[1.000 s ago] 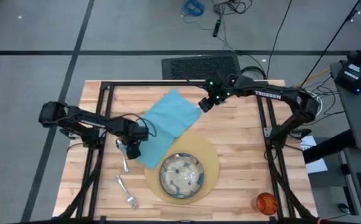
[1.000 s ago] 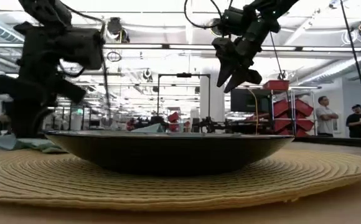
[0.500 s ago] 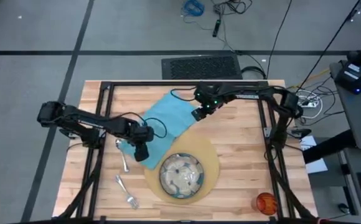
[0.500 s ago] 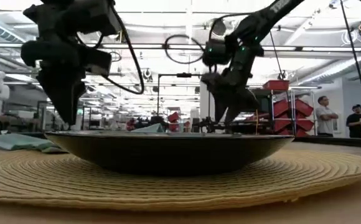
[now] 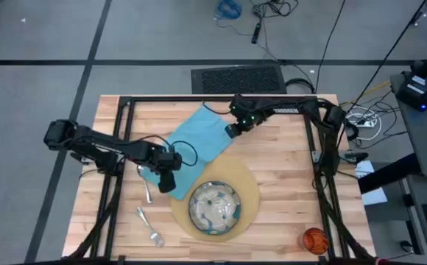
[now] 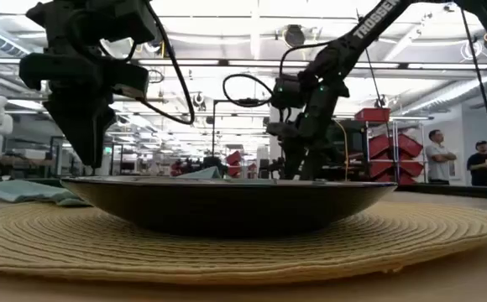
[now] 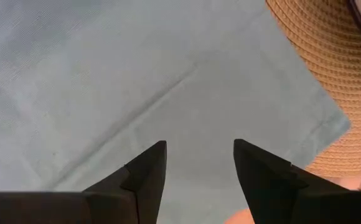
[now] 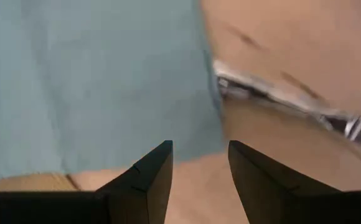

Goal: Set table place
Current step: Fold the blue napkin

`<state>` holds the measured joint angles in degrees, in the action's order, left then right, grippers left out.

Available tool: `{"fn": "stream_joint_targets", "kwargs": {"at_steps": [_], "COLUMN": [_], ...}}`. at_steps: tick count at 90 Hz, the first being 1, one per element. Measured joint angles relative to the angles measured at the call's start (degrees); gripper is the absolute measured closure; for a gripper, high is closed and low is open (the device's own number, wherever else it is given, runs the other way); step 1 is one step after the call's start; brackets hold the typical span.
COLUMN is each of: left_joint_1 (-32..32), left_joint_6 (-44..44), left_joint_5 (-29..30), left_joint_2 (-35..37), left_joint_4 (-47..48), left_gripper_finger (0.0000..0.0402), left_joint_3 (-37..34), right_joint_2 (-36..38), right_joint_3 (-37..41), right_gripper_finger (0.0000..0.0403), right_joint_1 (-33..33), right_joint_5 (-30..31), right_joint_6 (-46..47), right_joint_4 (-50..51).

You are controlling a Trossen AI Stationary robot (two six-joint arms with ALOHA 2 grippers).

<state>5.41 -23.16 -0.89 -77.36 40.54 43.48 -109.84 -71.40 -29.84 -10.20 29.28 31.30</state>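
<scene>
Both grippers are hovering spread over the teal napkin (image 5: 195,143): the left gripper (image 7: 199,163) near the placemat (image 7: 330,81), the right gripper (image 8: 199,163) seemingly at its far corner.

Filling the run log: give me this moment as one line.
left hand: open over napkin near mat | right hand: open at napkin's far edge | cutlery, cup: untouched

left arm: reaching in from the table's left side, wrist bent down | left gripper (image 5: 166,182): pointing down, fingers parted | right arm: stretched leftward along the far side | right gripper (image 5: 230,130): low, fingers parted
</scene>
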Motion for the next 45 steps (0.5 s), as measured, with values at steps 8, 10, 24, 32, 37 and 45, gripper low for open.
{"fn": "stream_joint_targets", "kwargs": {"at_steps": [8,10,24,32,37,45], "left_joint_1": [0.0,0.0,0.0,0.0,0.0,0.19], "left_joint_6": [0.0,0.01,0.04,0.07,0.06,0.04], "left_joint_5": [0.11,0.11,0.11,0.11,0.11,0.11], "left_joint_2": [0.02,0.02,0.04,0.04,0.04,0.04], "left_joint_4": [-0.26,-0.24,-0.25,-0.25,-0.35,-0.48], "left_gripper_finger": [0.0231,0.0231,0.0231,0.0231,0.0231,0.0231], "left_joint_3": [0.0,0.0,0.0,0.02,0.02,0.02], "right_joint_2": [0.0,0.02,0.01,0.02,-0.01,-0.64], "right_joint_3": [0.0,0.0,0.0,0.0,0.0,0.0], "right_gripper_finger": [0.0255,0.0255,0.0255,0.0255,0.0255,0.0255], "right_joint_1": [-0.22,-0.22,-0.22,-0.22,-0.24,-0.24], "right_joint_5": [-0.33,-0.34,-0.49,-0.52,-0.61,-0.69], "right_joint_6": [0.11,0.11,0.11,0.25,0.45,0.5], "right_joint_4": [-0.66,-0.51,0.2,0.21,0.21,0.18]}}
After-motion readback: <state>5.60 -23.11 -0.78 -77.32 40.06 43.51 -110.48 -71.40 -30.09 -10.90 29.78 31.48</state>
